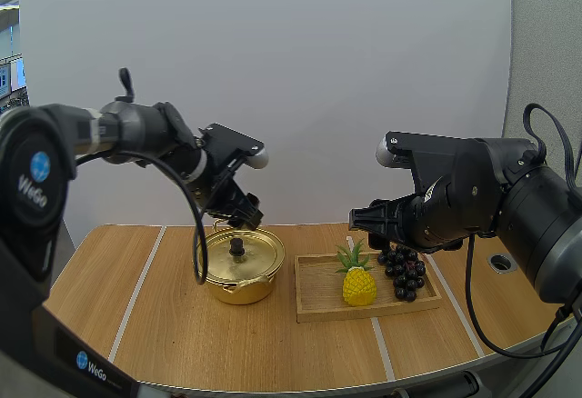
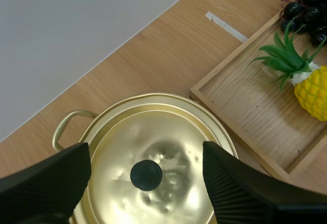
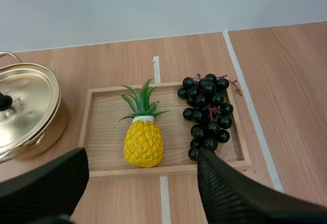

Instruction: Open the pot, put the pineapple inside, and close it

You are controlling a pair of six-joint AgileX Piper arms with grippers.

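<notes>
A gold pot (image 1: 238, 275) stands on the table with its lid (image 2: 173, 142) on, topped by a black knob (image 2: 146, 175). My left gripper (image 1: 242, 215) hangs open just above the lid, its fingers (image 2: 48, 183) standing to either side of the knob without touching it. A yellow pineapple (image 1: 358, 283) with green leaves lies on a wooden tray (image 1: 318, 303) to the right of the pot. My right gripper (image 1: 362, 220) is open and hovers above the tray, and the pineapple (image 3: 144, 143) lies below and between its fingers (image 3: 240, 193).
A bunch of dark grapes (image 3: 207, 112) lies on the tray beside the pineapple, on its right side. The pot's handle (image 2: 64, 127) sticks out toward the back wall. A round hole (image 1: 501, 262) sits in the table at the far right.
</notes>
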